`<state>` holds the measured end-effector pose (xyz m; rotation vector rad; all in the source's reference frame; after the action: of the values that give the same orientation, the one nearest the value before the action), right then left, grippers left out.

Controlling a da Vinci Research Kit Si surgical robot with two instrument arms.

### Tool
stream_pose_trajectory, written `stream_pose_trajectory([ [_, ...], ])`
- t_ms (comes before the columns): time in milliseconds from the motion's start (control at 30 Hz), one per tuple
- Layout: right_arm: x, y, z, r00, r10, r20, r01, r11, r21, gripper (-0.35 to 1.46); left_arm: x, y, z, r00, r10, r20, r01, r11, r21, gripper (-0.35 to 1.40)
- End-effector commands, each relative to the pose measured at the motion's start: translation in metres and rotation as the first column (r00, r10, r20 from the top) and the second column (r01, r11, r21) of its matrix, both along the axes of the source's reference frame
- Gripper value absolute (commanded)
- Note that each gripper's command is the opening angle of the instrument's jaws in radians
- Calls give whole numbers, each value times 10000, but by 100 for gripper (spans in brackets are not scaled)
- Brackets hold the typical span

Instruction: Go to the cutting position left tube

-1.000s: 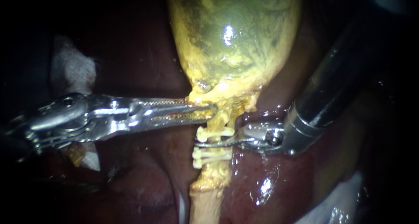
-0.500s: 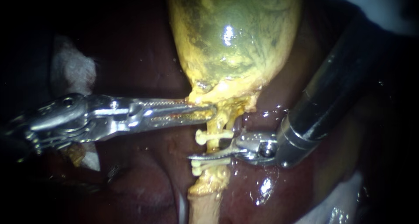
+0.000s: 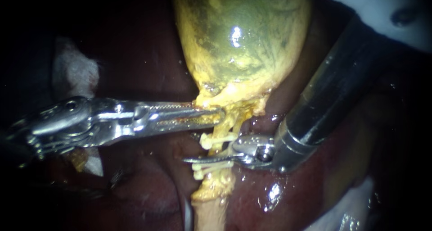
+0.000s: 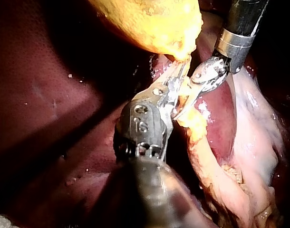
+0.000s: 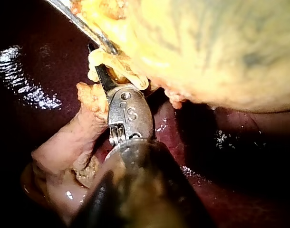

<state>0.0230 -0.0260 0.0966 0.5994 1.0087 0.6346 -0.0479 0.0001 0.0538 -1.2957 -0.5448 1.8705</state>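
The yellow-green gallbladder [image 3: 238, 42] hangs from above and narrows to a yellow tube [image 3: 221, 146] running down over the liver. Three pale clips sit on the tube, an upper clip [image 3: 215, 140] and a lower pair [image 3: 208, 168]. My left instrument [image 3: 218, 115] comes in level from the left, jaws shut on the gallbladder's neck; the left wrist view shows this grip [image 4: 180, 76]. My right instrument [image 3: 198, 157] comes from the upper right. Its thin blades stand slightly open across the tube between the upper clip and the lower pair, one blade passing beyond it. The right wrist view shows a dark blade [image 5: 98, 71] beside the tube.
Dark red liver [image 3: 148, 195] lies under and around everything. White gauze [image 3: 74, 71] sits behind the left instrument's shaft, and more gauze [image 3: 355, 208] lies at the lower right. A pale surface [image 3: 382, 6] shows at the upper right behind the right shaft.
My right instrument has slid left and slightly down, so its blade tip now reaches past the tube between the clips. The clipped tube has been nudged a little left. The left instrument has not moved.
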Motion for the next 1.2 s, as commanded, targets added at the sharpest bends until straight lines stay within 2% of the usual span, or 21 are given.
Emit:
stream_pose_trajectory([
  [33, 1, 0, 0, 10000, 0, 24, 0, 10000, 4, 128, 0, 0, 0, 10000, 3, 1, -3, 10000, 2, -35],
  [300, 6, 1, 2, 10000, 44, 18, -44, 10000, -6, 126, -1, -1, 0, 10000, 3, 1, -3, 10000, 2, -35],
  [400, 5, -1, 3, 10000, 83, 37, -83, 9999, 88, 108, -1, -1, 0, 10000, 3, 1, -3, 10000, 2, -35],
  [433, 5, -2, 3, 9999, 152, 2, -152, 9997, 187, 81, 0, -1, 0, 10000, 3, 1, -3, 10000, 2, -35],
  [500, 3, -3, 2, 9998, 157, -105, -154, 9995, 259, -18, 0, -1, 0, 10000, 4, 2, -4, 10000, 2, -35],
  [533, 2, -4, 2, 9998, 153, -117, -148, 9991, 391, -35, 0, -1, 0, 10000, 4, 2, -4, 10000, 2, -35],
  [600, 2, -3, 2, 9998, 106, -158, -97, 9984, 548, -35, 0, -1, 0, 10000, 5, 3, -5, 10000, 2, -35],
  [667, 2, 1, 5, 9995, -111, -307, 133, 9973, 726, -35, 0, -1, 0, 10000, 27, 0, -27, 10000, -52, -35],
  [767, -2, 7, 10, 9990, -243, -387, 271, 9969, 734, -35, 0, 0, 0, 10000, 29, 1, -29, 10000, -51, -35],
  [1200, -24, 7, 18, 9977, -552, -381, 575, 9964, 627, -35, 1, 0, -1, 10000, 40, 12, -40, 10000, -43, -35],
])
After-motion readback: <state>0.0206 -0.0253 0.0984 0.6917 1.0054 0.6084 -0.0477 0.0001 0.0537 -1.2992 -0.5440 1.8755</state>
